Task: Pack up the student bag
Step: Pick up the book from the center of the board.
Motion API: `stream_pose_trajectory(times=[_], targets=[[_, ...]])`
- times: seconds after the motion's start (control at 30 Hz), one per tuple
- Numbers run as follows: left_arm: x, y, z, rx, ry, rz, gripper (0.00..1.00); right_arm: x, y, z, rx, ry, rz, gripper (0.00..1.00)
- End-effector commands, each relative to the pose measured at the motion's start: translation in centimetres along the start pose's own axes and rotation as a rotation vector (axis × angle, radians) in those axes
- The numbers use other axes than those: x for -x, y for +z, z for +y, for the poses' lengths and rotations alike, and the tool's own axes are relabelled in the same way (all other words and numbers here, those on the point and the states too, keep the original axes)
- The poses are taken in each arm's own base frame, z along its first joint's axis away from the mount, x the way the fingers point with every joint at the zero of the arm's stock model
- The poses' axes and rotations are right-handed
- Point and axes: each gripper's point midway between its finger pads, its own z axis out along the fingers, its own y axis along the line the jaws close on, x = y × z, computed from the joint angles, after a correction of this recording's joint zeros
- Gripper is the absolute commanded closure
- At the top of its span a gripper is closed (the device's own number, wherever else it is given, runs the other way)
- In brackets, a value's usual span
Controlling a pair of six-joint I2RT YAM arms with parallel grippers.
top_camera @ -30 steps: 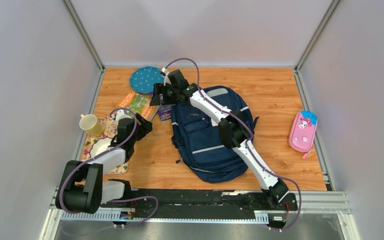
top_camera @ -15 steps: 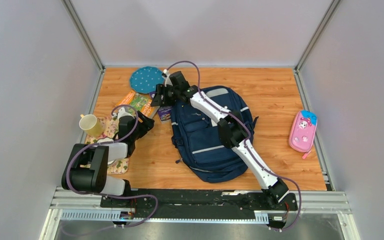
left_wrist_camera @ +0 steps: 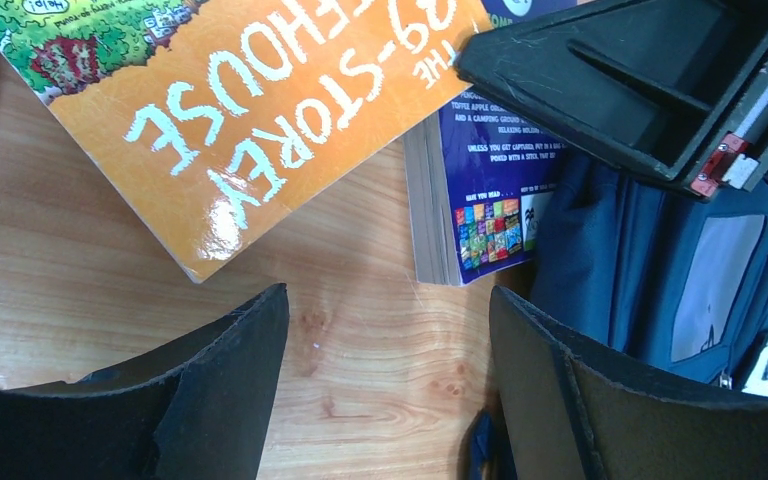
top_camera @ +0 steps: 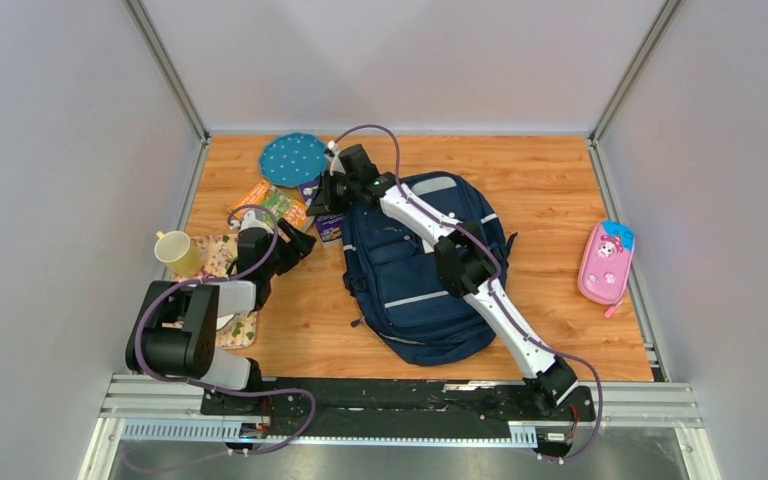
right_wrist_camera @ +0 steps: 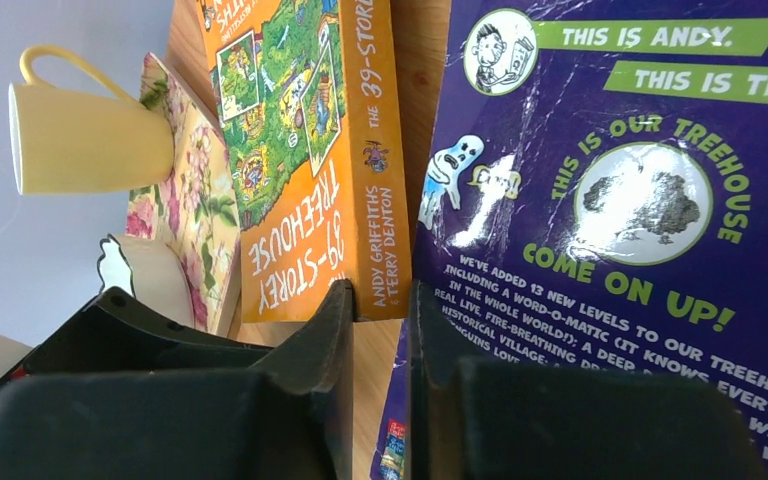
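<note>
The navy student bag (top_camera: 415, 290) lies flat mid-table; its blue fabric also shows in the left wrist view (left_wrist_camera: 650, 270). A purple book (top_camera: 328, 228) rests against the bag's left side. My right gripper (top_camera: 325, 200) reaches over the bag to the books. Its jaws (right_wrist_camera: 380, 300) are drawn narrow, with the end of an orange book's spine in the gap. The orange book (top_camera: 278, 203) lies just left of the purple book (left_wrist_camera: 490, 190). My left gripper (top_camera: 295, 245) hovers low in front of both books, open over bare wood (left_wrist_camera: 388, 310).
A yellow cup (top_camera: 178, 250) stands on a floral cloth (top_camera: 222, 262) at the left edge. A teal dotted round pad (top_camera: 292, 158) lies at the back. The pink pencil case (top_camera: 606, 262) sits by the right wall. Grey walls enclose the table.
My right gripper's jaws have closed from wide to narrow on the orange book. The left arm has swung a little further back towards the books, its jaws staying wide.
</note>
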Motion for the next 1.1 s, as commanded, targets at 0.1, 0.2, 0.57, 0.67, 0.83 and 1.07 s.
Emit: stream_pose_trajectory(times=[0.1,0.2,0.57,0.67,0.83,1.07], targets=[[2.3,-1.5,-2.7,-0.1,0.042,-0.066,0.2,0.2,-1.2,0.1,-0.043,0.02,-0.016,1.0],[3.3,-2.8,-3.7,-0.122,0.06,-0.104,0.2,2.4,-3.3,2.1,-0.025,-0.008,-0.065,1.0],[7.7,-7.6,-5.9,-0.089,0.114,-0.232,0.2,6.6,-11.9,8.4,0.015,-0.052,-0.195,1.0],[7.4,-8.0,-5.8,-0.088,0.097,-0.229,0.19,7.1,-14.1,9.9,0.026,-0.068,-0.218,1.0],[6.9,-8.8,-6.3,-0.127,0.066,-0.22,0.19,7.0,-17.3,11.9,0.029,-0.081,-0.233,1.0],[4.9,-10.0,-7.6,-0.224,0.008,-0.152,0.19,3.3,-25.0,10.5,-0.124,-0.043,-0.275,1.0]])
